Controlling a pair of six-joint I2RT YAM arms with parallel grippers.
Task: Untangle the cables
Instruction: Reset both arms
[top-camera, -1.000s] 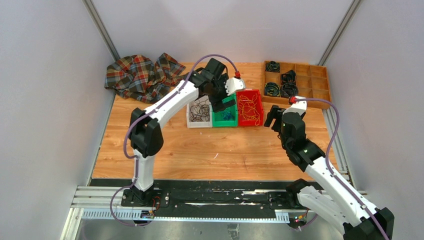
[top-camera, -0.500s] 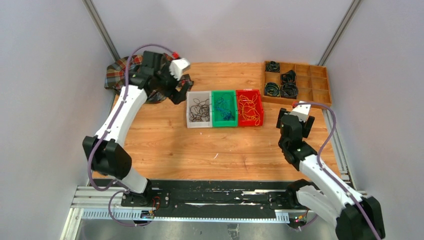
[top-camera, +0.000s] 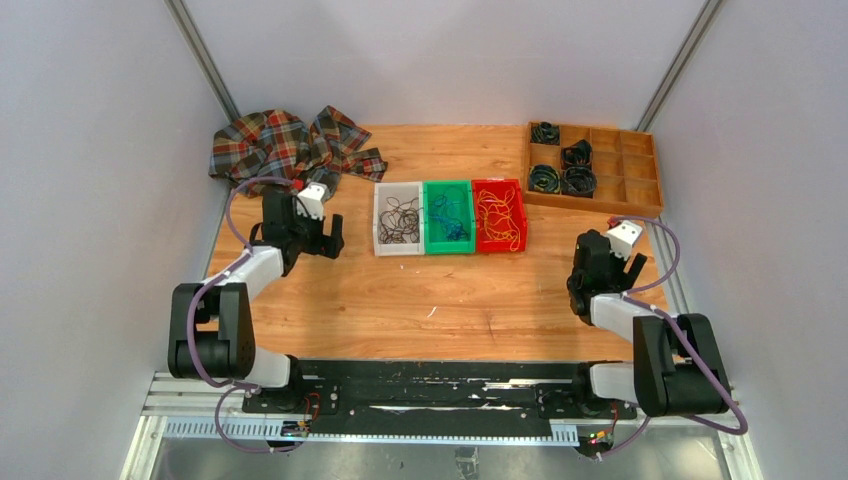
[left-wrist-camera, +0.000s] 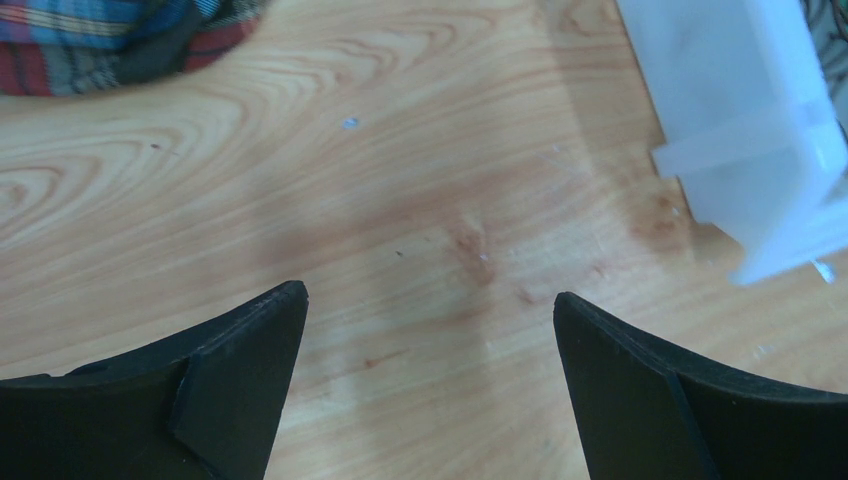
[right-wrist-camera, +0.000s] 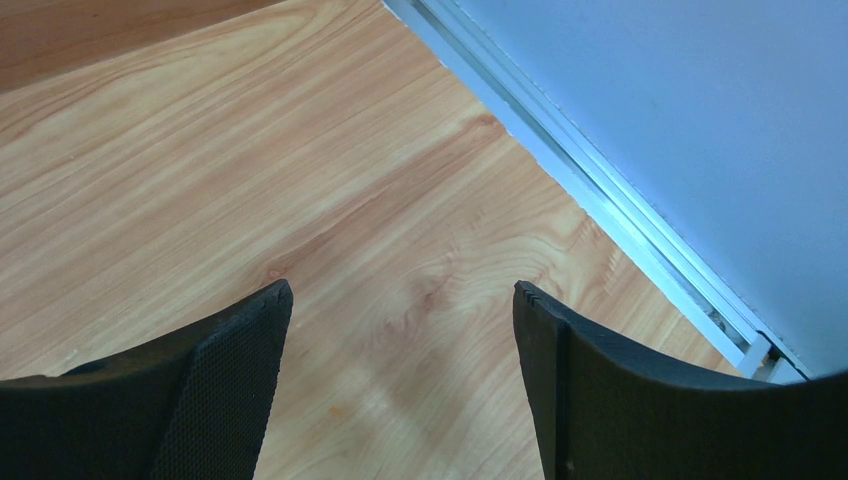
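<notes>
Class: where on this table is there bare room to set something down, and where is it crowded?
Free: the wide strip before the bins, between left hand and right hand; a smaller patch behind them, between cloth and tray. Crowded: the bin row and far corners.

Wide-spread jaws hang over wooden table (right-wrist-camera: 300, 150) beside metal rail (right-wrist-camera: 600, 195).

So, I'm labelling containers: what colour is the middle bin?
The middle bin is green, clearest in the top view.
</notes>
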